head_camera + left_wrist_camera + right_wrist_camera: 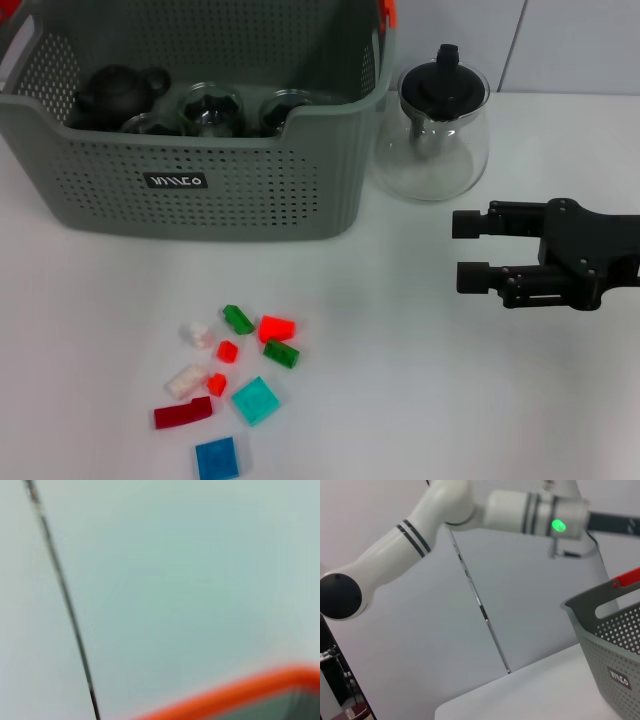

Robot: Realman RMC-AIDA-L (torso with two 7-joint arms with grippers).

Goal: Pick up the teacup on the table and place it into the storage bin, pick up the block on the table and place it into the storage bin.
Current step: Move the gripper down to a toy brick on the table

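Head view: storage bin (200,190) far left on table (420,400), black label w/ white lettering, not clearly readable. Dark teapot (118,92) and glass cups inside. Blocks (232,385) near left. Right gripper (468,250) at right, fingers spread, empty, near glass teapot (432,130). Left gripper: can't tell.

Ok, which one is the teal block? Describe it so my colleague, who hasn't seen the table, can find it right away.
Start at the storage bin and look down the white table to the scatter of small blocks in front of it. The teal block lies at the cluster's right edge, above the darker blue block. It is a flat, light turquoise square, unlike the small red, green and whitish pieces around it.
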